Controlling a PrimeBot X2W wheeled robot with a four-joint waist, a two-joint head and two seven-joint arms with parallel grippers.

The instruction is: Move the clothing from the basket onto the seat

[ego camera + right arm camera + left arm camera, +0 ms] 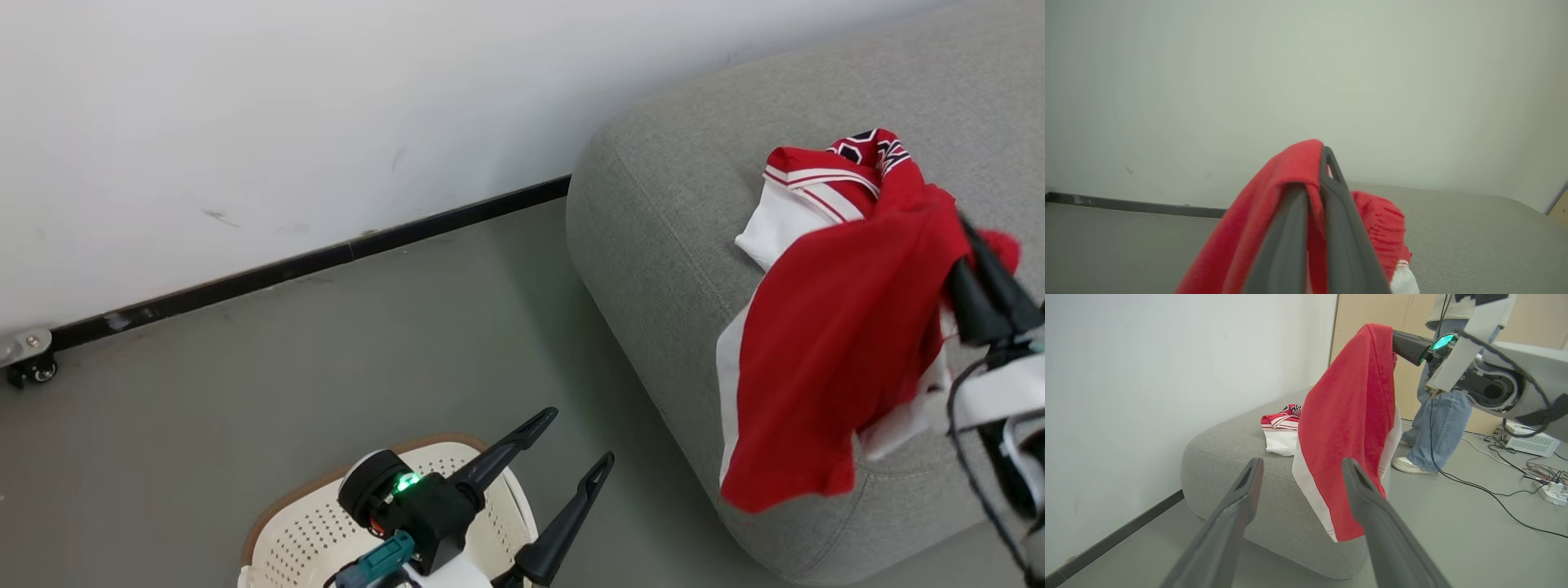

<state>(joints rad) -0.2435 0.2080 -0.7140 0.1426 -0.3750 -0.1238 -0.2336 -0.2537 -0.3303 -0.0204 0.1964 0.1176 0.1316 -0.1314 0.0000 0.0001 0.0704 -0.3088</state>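
The basket (310, 531) is cut off by the bottom edge of the head view and partly covered by the left gripper (575, 439). Only part of its brown rim and perforated wall shows. The right gripper (971, 253) enters at the right edge with its fingertips buried in the red garment (841, 327). In its wrist view the fabric drapes over one finger. A second piece (816, 196), red and white with stripe trim, lies crumpled on the seat (669, 245) at upper right, partly behind the hanging one. Its dark pattern is too small to read.

A white wall (326, 122), black baseboard (326, 257) and grey floor (367, 343) take the left, with a castor (28, 359) at the far left edge. In the left wrist view a person's legs (1441, 416) stand beyond the seat, with cables (1494, 494) on the floor.

The right gripper is clamped on the red garment's top and holds it up over the seat's front edge. The cloth hangs down; whether it touches the seat is unclear. The left gripper hovers over the basket, fingers spread wide and holding nothing, pointing to the upper right.
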